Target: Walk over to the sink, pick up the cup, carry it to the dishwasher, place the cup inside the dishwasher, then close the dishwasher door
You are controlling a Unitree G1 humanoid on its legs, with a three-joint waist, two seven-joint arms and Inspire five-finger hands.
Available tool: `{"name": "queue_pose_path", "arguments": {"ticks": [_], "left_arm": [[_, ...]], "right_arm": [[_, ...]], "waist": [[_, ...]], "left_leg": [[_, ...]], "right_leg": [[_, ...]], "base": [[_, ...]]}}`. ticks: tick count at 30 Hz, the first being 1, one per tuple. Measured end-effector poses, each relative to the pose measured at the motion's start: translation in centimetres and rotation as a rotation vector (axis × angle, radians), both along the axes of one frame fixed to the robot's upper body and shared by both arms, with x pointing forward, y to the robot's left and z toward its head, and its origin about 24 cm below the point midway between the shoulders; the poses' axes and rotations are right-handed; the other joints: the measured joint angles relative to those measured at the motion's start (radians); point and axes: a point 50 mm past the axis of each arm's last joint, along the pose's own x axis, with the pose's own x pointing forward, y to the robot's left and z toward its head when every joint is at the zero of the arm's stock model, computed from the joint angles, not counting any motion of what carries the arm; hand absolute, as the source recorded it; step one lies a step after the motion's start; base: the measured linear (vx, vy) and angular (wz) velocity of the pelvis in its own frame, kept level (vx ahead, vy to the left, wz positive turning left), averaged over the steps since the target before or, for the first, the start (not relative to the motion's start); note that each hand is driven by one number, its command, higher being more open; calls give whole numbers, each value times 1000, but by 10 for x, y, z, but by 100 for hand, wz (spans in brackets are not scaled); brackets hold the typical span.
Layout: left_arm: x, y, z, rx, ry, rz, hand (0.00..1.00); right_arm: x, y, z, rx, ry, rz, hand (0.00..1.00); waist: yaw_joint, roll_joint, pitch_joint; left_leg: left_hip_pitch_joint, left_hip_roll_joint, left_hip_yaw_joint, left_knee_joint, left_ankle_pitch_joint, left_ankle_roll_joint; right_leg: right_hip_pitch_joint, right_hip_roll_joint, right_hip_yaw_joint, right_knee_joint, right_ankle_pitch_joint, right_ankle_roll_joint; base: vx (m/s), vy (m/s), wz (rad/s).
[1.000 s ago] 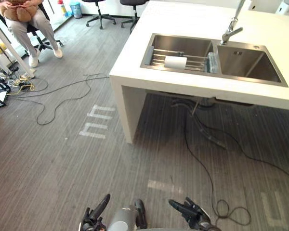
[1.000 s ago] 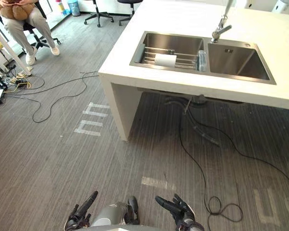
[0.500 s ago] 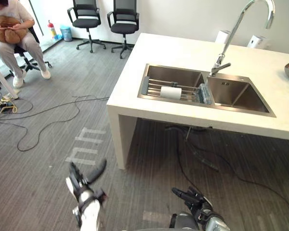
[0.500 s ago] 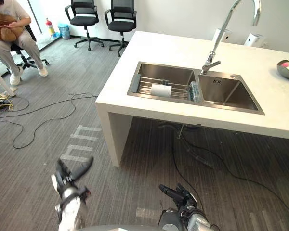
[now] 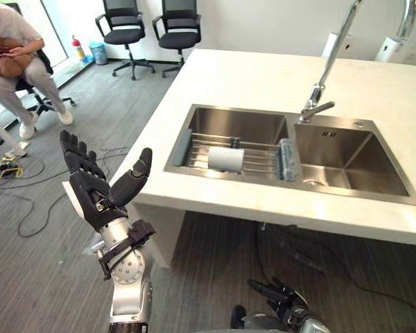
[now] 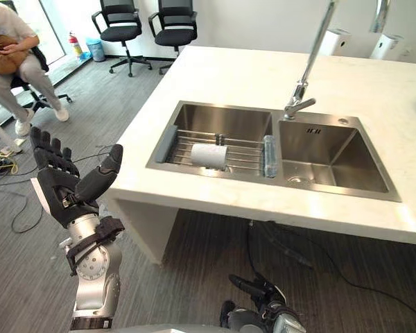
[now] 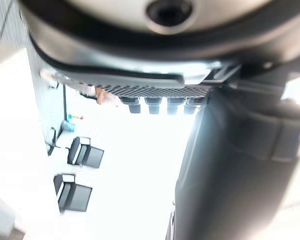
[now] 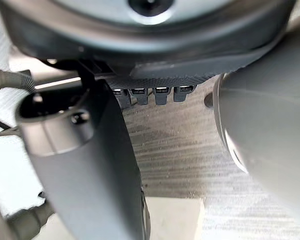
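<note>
Left eye view first: your left hand [image 5: 96, 193] is up in front of the counter's [image 5: 249, 76] near corner, palm showing, fingers straight and fanned wide, thumb angled out toward the counter edge, holding nothing. The white cup [image 5: 226, 159] lies on its side on the wire rack [image 5: 260, 152] across the left basin of the sink [image 5: 353, 163], well apart from that hand. The faucet [image 5: 328, 59] rises from behind the divider between the two basins.

Over to the right eye view: your right hand [image 6: 267, 298] hangs low, down by the floor in front of the counter, fingers loosely extended and apart, carrying nothing. The rack's own end bar, wrapped in clear plastic, is at its right end, against the divider, near the cup but not touching it. Off to the far left a person [image 6: 10, 55] sits on a chair, and two black office chairs [image 6: 118, 26] stand by the far wall.

Left wrist view: the fingers [image 7: 155, 105] show as a short straight row, the thumb [image 7: 240, 170] stands clear beside them, and there is nothing between them.

Right wrist view: the fingers [image 8: 157, 94] again show as a straight row, with only grey floor [image 8: 175, 145] past them, so that hand is empty and spread too.
</note>
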Motion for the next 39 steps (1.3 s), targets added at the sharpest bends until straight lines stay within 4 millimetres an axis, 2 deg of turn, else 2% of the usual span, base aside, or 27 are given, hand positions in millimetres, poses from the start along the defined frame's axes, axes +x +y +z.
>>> {"name": "queue_pose_path", "arguments": {"ticks": [1, 2, 3, 4, 5, 6, 7, 8, 9, 10, 11, 13, 14, 15, 16, 21, 27, 31, 39], "left_arm": [[-5, -1, 2, 3, -10, -4, 100], [-7, -1, 2, 20, -6, -5, 100], [-9, -1, 2, 42, 2, -12, 100], [-8, -2, 2, 56, 6, -18, 100], [-8, -1, 3, 102, 11, -30, 100], [-7, -1, 4, 147, 19, -30, 100], [-4, -2, 6, 249, 36, -46, 100], [0, -4, 10, 341, 48, -72, 100], [3, -6, 11, 376, 54, -92, 100], [8, -10, 14, 415, 63, -135, 100], [15, -10, 11, 452, 100, -168, 100], [21, -10, 5, 489, 161, -202, 100], [24, -10, 1, 519, 195, -217, 100], [27, -10, 1, 536, 208, -227, 100], [31, -10, 1, 579, 230, -246, 100], [46, -15, -10, 873, 369, -408, 100], [58, -12, -16, 1093, 505, -628, 100], [67, 0, -17, 1172, 615, -710, 100], [73, 13, -9, 1264, 746, -857, 100]], "right_arm": [[-4, -1, -1, -4, 22, 20, 100], [-11, -2, -3, -4, 49, 28, 100], [-19, -4, -4, -4, 79, 28, 100], [-22, -6, -5, -5, 91, 28, 100], [-25, -7, -6, -4, 113, 28, 100], [-27, -8, -7, -3, 122, 27, 100], [-28, -8, -8, 0, 129, 29, 100], [-29, -9, -8, 4, 130, 43, 100], [-28, -10, -7, 4, 129, 55, 100], [-28, -14, -6, 1, 125, 68, 100], [-29, -13, -8, 7, 127, 55, 100], [-28, -12, -7, 9, 116, 42, 100], [-29, -10, -7, 12, 113, 40, 100], [-30, -8, -8, 16, 112, 39, 100], [-32, -5, -9, 24, 117, 37, 100], [-32, -5, -9, 27, 133, 48, 100], [-32, -12, -8, 13, 155, 77, 100], [-34, -14, -9, 13, 176, 81, 100], [-49, -19, -11, 10, 254, 99, 100]], "waist": [[5, 5, 3], [10, 6, 4], [19, 5, 4], [25, 0, 2], [34, -1, 0], [37, -1, -1], [37, -2, -3], [34, -4, -4], [30, -1, -6], [21, 17, -17], [12, 2, -24], [-8, 4, -27], [-13, -3, -33], [-14, -11, -38], [-17, -33, -45], [-31, -24, -52], [-39, -17, -56], [-41, -17, -56], [-49, -17, -56]], "left_leg": [[-96, 47, -18, 199, 84, 9], [-162, 66, -31, 315, 58, 15], [-238, 63, -33, 388, 3, 35], [-264, 55, -26, 375, -28, 48], [-292, 33, 5, 271, -84, 68], [-297, 18, 23, 193, -107, 78], [-290, -23, 54, 9, -138, 86], [-269, -86, 63, -220, -135, 81], [-252, -119, 57, -344, -101, 80], [-228, -163, 39, -530, 48, 106], [-156, -193, 55, -622, 83, 113], [-66, -203, 69, -739, 112, 117], [-35, -205, 74, -769, 113, 117], [-27, -212, 73, -780, 113, 116], [-14, -232, 68, -805, 117, 110], [36, -218, 46, -884, 151, 86], [41, -216, 49, -889, 153, 83], [40, -221, 52, -891, 158, 86], [27, -250, 46, -892, 161, 107]], "right_leg": [[52, 34, 18, -30, -5, -26], [89, 49, 29, -40, -15, -41], [126, 54, 46, -54, -26, -56], [141, 53, 58, -63, -28, -64], [166, 45, 83, -80, -32, -66], [176, 38, 95, -88, -30, -59], [193, 21, 113, -98, -26, -46], [196, -4, 128, -93, -35, -29], [196, -13, 134, -89, -42, -17], [197, -13, 145, -83, -61, 9], [197, -37, 156, -53, -74, 21], [178, -55, 168, 45, -102, 59], [180, -63, 183, 31, -128, 67], [185, -72, 185, 3, -124, 71], [190, -94, 191, -29, -112, 87], [216, -68, 174, -37, -115, 86], [218, -63, 179, -45, -113, 84], [220, -71, 181, -58, -107, 79], [226, -99, 175, -97, -90, 101]], "base": [[374, -161, -39], [320, -120, -44], [311, -108, -40], [311, -66, -52], [315, -40, -46], [353, 28, -53], [372, 89, -44], [372, 108, -37], [356, 130, -27], [340, 132, -20], [345, 125, -18], [295, 104, -11], [242, 97, -5], [167, 46, 5], [129, -30, 16], [57, -111, 11], [-33, -55, -3], [-74, 13, -3], [-44, 38, 3]]}}
